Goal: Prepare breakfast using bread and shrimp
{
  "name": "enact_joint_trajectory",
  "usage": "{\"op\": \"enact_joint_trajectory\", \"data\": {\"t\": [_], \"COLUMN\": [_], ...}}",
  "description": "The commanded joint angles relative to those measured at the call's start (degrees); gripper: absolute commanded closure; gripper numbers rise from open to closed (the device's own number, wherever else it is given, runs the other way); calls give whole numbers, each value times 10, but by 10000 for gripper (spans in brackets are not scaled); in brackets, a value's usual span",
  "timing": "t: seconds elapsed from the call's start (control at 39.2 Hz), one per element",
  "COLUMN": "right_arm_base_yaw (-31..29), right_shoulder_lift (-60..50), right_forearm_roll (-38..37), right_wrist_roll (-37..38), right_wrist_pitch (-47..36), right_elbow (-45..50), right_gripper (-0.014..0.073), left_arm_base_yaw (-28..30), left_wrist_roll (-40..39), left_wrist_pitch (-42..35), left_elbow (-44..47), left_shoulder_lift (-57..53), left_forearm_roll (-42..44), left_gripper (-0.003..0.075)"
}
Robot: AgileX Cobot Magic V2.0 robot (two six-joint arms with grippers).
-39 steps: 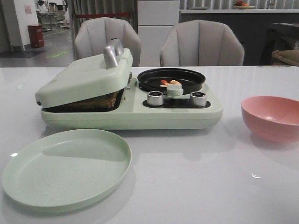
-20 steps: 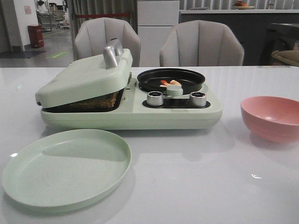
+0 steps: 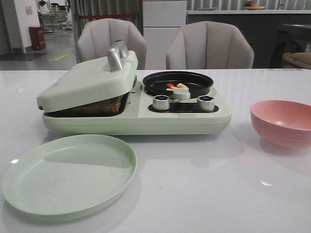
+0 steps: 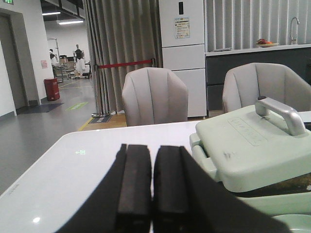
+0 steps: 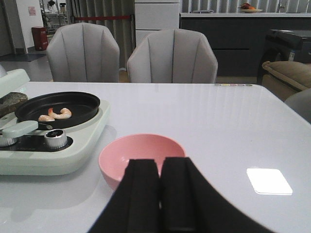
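The bread (image 3: 97,106) shows only as a brown toasted edge under the pale green lid (image 3: 87,80) of the breakfast maker, which rests down on it. Two shrimp (image 3: 177,86) lie in the black round pan (image 3: 194,77) on the maker's right half; the right wrist view shows the shrimp (image 5: 56,114) curled and orange-white. Neither gripper appears in the front view. My left gripper (image 4: 153,150) is shut and empty, in front of the maker and to its left. My right gripper (image 5: 160,165) is shut and empty, just in front of the pink bowl (image 5: 141,150).
An empty pale green plate (image 3: 68,174) sits at the front left of the table. The empty pink bowl (image 3: 284,121) stands at the right. Two knobs (image 3: 161,102) and a small pan handle face the front of the maker. Two chairs stand behind the table.
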Motion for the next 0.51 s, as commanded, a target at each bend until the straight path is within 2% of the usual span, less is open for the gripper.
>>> {"op": "enact_joint_trajectory", "data": {"t": [0.0, 0.49], "right_arm_base_yaw": [-4, -4], "right_shoulder_lift": [-12, -12], "right_forearm_roll": [-11, -11], "right_wrist_roll": [2, 2], "right_wrist_pitch": [-56, -60], "right_elbow": [-7, -7], "right_gripper": [452, 452], "left_arm_base_yaw": [-4, -4], "left_wrist_roll": [-6, -6], "left_wrist_pitch": [-44, -44], "left_elbow": [12, 12], "left_shoulder_lift": [-9, -9], "left_forearm_roll": [0, 0], "left_gripper": [606, 606]}}
